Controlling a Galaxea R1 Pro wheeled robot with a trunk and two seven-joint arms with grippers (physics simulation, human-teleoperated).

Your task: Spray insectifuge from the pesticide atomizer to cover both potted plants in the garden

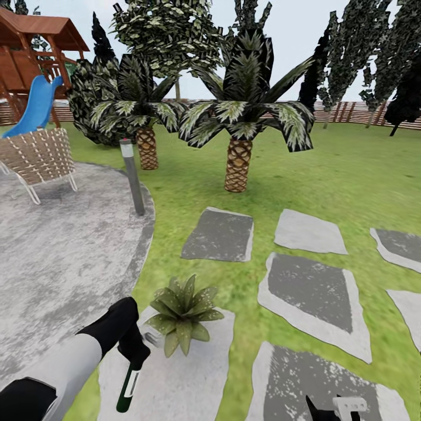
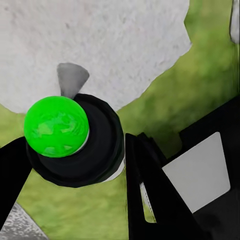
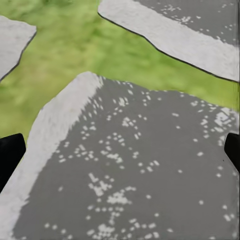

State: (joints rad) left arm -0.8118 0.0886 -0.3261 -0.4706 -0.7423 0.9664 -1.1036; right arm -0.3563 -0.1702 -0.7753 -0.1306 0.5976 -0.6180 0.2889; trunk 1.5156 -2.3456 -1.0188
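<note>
Risk: bottle slips or spray misses. Your left gripper (image 1: 133, 359) clamps pesticide atomizer (image 1: 128, 389) near one end, rest hanging down over pale stepping stone (image 1: 175, 380), nozzle direction unclear. Potted plant (image 1: 183, 313) sits just beside, ahead of gripper. Left arm reaches forward, wrist bent down. Right gripper (image 1: 333, 406) low over grey stone (image 3: 130, 170), fingers spread, empty.

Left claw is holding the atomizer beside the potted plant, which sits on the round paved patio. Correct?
Not quite. The left claw does hold the atomizer beside the potted plant, but the plant sits on a pale stepping stone in the lawn, not on the round patio. The head view shows this.
</note>
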